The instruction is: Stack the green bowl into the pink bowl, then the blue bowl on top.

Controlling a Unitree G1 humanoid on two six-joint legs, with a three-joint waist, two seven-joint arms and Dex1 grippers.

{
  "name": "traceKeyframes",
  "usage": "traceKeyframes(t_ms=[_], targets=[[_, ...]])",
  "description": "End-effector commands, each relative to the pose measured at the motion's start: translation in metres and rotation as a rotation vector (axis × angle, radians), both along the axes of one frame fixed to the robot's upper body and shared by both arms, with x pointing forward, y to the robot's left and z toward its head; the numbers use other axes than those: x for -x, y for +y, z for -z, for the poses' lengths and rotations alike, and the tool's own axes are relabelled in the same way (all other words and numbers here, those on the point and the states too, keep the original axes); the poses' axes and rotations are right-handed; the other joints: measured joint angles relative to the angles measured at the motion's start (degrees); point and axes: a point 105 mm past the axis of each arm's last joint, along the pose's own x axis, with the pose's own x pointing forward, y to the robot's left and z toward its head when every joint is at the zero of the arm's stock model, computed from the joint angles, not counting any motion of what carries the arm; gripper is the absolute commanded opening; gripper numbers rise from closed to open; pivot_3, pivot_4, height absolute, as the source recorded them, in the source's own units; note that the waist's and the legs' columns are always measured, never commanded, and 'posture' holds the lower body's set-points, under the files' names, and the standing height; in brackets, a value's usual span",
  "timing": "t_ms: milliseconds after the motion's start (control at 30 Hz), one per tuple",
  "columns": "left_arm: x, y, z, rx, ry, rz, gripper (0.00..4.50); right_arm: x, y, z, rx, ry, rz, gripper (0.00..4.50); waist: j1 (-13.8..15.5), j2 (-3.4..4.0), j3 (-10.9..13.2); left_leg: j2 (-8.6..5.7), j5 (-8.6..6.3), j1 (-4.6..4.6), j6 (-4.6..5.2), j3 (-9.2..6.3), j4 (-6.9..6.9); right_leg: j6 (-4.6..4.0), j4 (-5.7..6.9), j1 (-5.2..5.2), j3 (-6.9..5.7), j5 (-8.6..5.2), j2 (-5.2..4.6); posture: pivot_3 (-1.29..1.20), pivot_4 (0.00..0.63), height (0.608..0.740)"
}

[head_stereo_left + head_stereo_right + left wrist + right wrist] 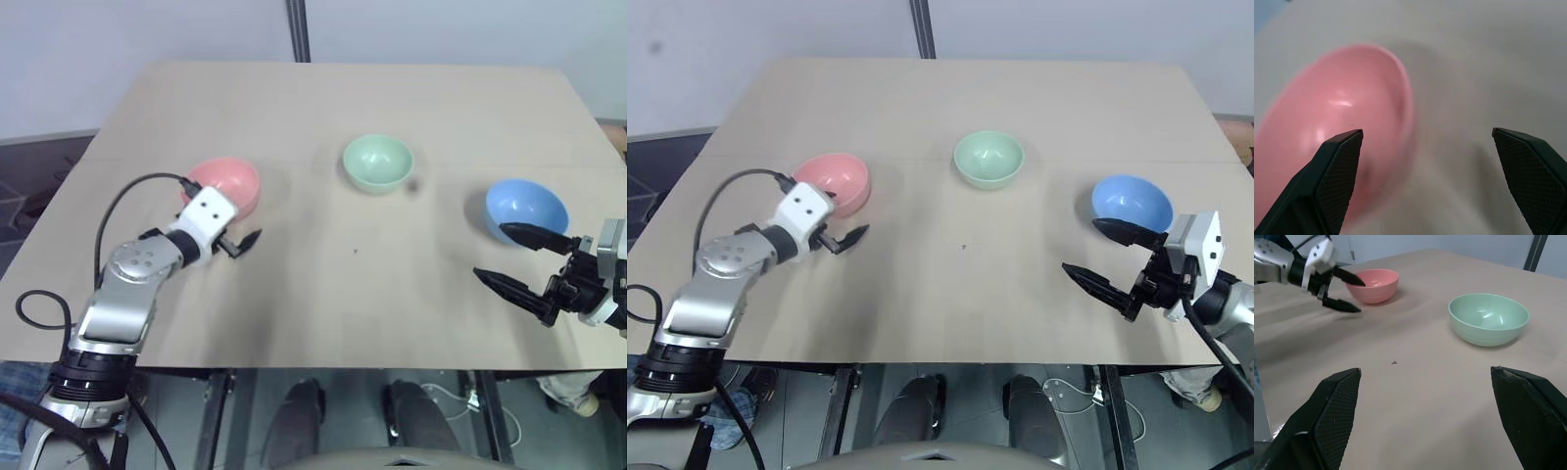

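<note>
Three small round bowls sit upright and well apart on the light wooden tabletop (323, 108), one of each colour, none stacked in another. The pink bowl (227, 184) stands toward the tabletop's left edge, the green bowl (377, 162) near the middle and a little farther back, and the blue bowl (526, 208) toward the right edge. All three are empty. Two grippers are over the tabletop, one on each side. The left gripper (1344, 293) hangs at the pink bowl's near right side with its two black fingers spread wide and nothing between them; one finger reaches over the bowl's rim while the other (247, 240) points out over the bare wood beside it. Whether any finger touches the bowl cannot be told. The right gripper (1105, 257) hovers just in front of the blue bowl, near the right front corner, released, its fingers far apart and holding nothing; its upper finger (1125, 231) overlaps the blue bowl's near rim. One tiny dark speck (1394, 363) lies on the wood between the grippers.
</note>
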Motion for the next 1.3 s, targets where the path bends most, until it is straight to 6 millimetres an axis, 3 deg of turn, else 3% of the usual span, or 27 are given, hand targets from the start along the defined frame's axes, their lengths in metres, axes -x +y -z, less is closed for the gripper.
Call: traceKeyframes(t_ms=[33, 133, 167, 233, 467, 500, 667, 767, 833, 967, 1100, 1300], targets=[[-0.013, 0.01, -0.017, -0.022, -0.06, -0.067, 4.5, 0.001, 0.001, -0.01, 0.014, -0.063, 0.002, 4.45, 0.04, 0.0, 0.0, 0.0, 0.0, 0.0, 0.0, -0.01, 0.0, 0.0, 0.01, 0.0, -0.01, 0.0, 0.0, 0.0, 0.15, 0.74], [-0.021, 0.02, -0.018, -0.031, -0.053, -0.113, 4.5, 0.001, 0.0, -0.01, 0.016, -0.066, 0.009, 4.45, 0.02, 0.0, 0.0, -0.02, 0.0, 0.0, 0.0, -0.04, 0.09, 0.0, 0.09, 0.01, -0.04, 0.0, 0.0, 0.0, 0.15, 0.74], [-0.023, 0.023, -0.019, -0.031, -0.048, -0.121, 4.09, 0.001, 0.0, -0.01, 0.017, -0.066, 0.012, 4.5, -0.21, 0.0, 0.0, -0.03, 0.0, 0.0, 0.0, -0.03, 0.1, 0.0, 0.11, 0.01, -0.03, 0.0, -0.02, 0.0, 0.15, 0.74], [-0.025, 0.028, -0.02, -0.052, -0.048, -0.122, 3.74, 0.001, -0.002, -0.01, 0.019, -0.068, 0.018, 4.5, -0.18, 0.0, 0.0, -0.03, 0.0, -0.02, 0.0, -0.02, 0.1, 0.0, 0.12, -0.02, -0.01, 0.0, -0.02, 0.0, 0.15, 0.74], [-0.026, 0.025, -0.018, -0.076, -0.034, -0.089, 0.28, 0.002, -0.001, -0.008, 0.02, -0.068, 0.024, 4.5, -0.14, 0.0, 0.0, -0.03, 0.0, 0.0, 0.0, -0.03, 0.2, 0.0, 0.31, -0.03, -0.02, 0.0, -0.02, 0.0, 0.15, 0.74], [-0.027, 0.023, -0.019, -0.079, -0.035, -0.08, 0.05, 0.002, -0.001, -0.008, 0.019, -0.068, 0.023, 4.5, -0.12, 0.0, -0.01, -0.03, 0.0, 0.0, 0.0, -0.03, 0.22, 0.0, 0.33, -0.04, -0.02, 0.0, -0.02, 0.0, 0.15, 0.74], [-0.03, -0.001, -0.023, -0.072, -0.05, 0.006, 0.05, 0.001, -0.001, -0.008, 0.017, -0.072, 0.024, 4.5, 0.03, 0.0, -0.01, -0.05, 0.0, 0.0, 0.0, -0.04, 0.33, 0.0, 0.45, -0.02, -0.02, 0.0, -0.02, 0.0, 0.15, 0.74], [-0.026, -0.041, -0.026, -0.026, -0.022, 0.173, 0.05, 0.0, -0.001, -0.009, 0.018, -0.074, 0.022, 4.5, 0.07, 0.0, -0.01, -0.07, 0.0, 0.0, 0.0, -0.05, 0.37, 0.0, 0.51, -0.02, -0.02, 0.0, -0.02, 0.0, 0.15, 0.74], [-0.017, -0.071, -0.027, -0.023, 0.009, 0.317, 0.05, 0.0, -0.001, -0.009, 0.02, -0.075, 0.019, 4.5, 0.3, -0.01, -0.01, -0.1, 0.0, -0.03, 0.0, -0.06, 0.41, 0.0, 0.53, -0.02, -0.03, -0.01, -0.04, 0.0, 0.15, 0.74], [0.027, -0.119, -0.02, -0.102, 0.139, 0.688, 0.05, -0.002, -0.001, -0.009, 0.023, -0.078, 0.021, 4.5, -0.12, -0.01, 0.0, -0.1, 0.0, -0.05, -0.01, -0.05, 0.41, 0.0, 0.53, -0.03, -0.02, -0.01, -0.05, 0.0, 0.15, 0.74], [0.055, -0.13, -0.017, -0.192, 0.238, 0.884, 0.05, -0.001, -0.001, -0.01, 0.025, -0.082, 0.023, 4.5, -0.5, 0.02, 0.01, -0.02, 0.0, 0.03, 0.0, 0.02, 0.37, -0.01, 0.58, -0.05, 0.05, -0.01, 0.05, 0.0, 0.15, 0.74], [0.063, -0.141, -0.016, -0.268, 0.284, 0.998, 0.05, 0.0, -0.001, -0.009, 0.028, -0.086, 0.03, 4.5, -0.09, 0.01, 0.02, -0.04, 0.0, 0.04, 0.0, 0.03, 0.5, 0.01, 0.64, -0.01, 0.07, -0.03, 0.06, 0.0, 0.15, 0.74]])
